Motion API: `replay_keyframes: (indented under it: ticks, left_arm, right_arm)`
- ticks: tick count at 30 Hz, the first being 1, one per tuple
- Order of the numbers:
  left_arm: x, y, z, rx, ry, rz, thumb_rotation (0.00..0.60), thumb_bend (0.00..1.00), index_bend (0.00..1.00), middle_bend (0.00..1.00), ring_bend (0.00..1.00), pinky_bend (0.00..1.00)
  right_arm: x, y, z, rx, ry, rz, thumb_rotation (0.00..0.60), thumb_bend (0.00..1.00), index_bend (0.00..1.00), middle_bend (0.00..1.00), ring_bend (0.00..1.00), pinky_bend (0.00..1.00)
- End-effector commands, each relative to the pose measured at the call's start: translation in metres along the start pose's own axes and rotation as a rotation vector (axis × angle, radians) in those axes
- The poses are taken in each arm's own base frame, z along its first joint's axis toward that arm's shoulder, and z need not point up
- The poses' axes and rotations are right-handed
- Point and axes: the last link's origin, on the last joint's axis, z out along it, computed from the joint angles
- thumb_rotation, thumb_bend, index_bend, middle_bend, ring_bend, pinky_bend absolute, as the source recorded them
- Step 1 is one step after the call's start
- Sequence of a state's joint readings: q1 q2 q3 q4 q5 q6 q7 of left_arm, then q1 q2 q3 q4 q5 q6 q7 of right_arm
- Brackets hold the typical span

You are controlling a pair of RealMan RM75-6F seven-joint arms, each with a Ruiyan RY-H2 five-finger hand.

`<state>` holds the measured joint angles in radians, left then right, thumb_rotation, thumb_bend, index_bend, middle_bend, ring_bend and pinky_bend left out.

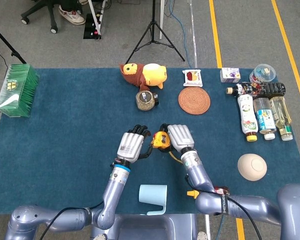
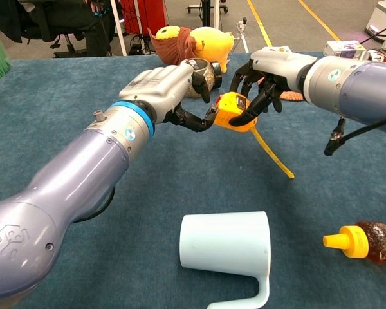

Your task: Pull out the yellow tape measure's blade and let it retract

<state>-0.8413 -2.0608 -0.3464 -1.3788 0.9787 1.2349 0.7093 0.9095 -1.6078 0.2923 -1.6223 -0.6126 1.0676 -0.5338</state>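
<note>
The yellow tape measure (image 1: pixel 161 140) (image 2: pixel 235 109) is held above the blue table between my two hands. My right hand (image 1: pixel 179 137) (image 2: pixel 273 67) grips its case from the right, fingers curled around it. My left hand (image 1: pixel 131 146) (image 2: pixel 167 87) reaches in from the left and has only its thumb tip at the case's left end. A thin yellow strip (image 2: pixel 273 154) hangs from under the case down to the cloth on the right. I cannot tell whether it is the blade or a strap.
A light blue cup (image 1: pixel 153 195) (image 2: pixel 226 251) lies on its side near the front edge, with a honey bottle (image 2: pixel 367 241) to its right. A jar (image 1: pixel 146 99), plush toy (image 1: pixel 144 74) and woven coaster (image 1: pixel 194 100) sit behind the hands. Bottles (image 1: pixel 262 112) and a bowl (image 1: pixel 252 166) stand at the right.
</note>
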Motion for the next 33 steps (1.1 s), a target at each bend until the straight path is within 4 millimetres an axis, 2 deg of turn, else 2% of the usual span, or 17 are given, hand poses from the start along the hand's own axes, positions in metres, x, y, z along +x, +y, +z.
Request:
replay_keyframes:
  ticks: [1,11,22,27,33]
  left_arm:
    - [0.0003,0.0001,0.0002,0.000,0.001,-0.002,0.467,0.41,0.33,0.23,0.16,0.40]
    - [0.0022,0.0010,-0.0002,-0.004,0.002,-0.022,0.467,0.47,0.41,0.23,0.16,0.40]
    - [0.0012,0.0024,-0.0010,-0.038,0.007,-0.076,0.466,0.50,0.43,0.23,0.16,0.40]
    - [0.0005,0.0024,-0.0010,-0.047,0.014,-0.087,0.529,0.53,0.44,0.23,0.16,0.40]
    - [-0.0008,0.0025,-0.0017,-0.047,0.015,-0.102,0.560,0.55,0.49,0.23,0.16,0.40]
  right_arm:
    - [0.0001,0.0005,0.0001,-0.001,0.000,-0.002,0.518,0.26,0.59,0.55,0.62,0.64]
    - [0.0015,0.0045,0.0006,-0.010,0.003,-0.006,0.515,0.26,0.59,0.55,0.62,0.64]
    - [0.0004,0.0033,0.0011,-0.008,-0.003,-0.007,0.515,0.26,0.59,0.55,0.62,0.64]
    - [0.0001,0.0031,0.0011,-0.009,-0.004,-0.008,0.516,0.26,0.59,0.55,0.62,0.65]
    - [0.0000,0.0028,0.0012,-0.011,-0.003,-0.007,0.515,0.26,0.59,0.55,0.62,0.65]
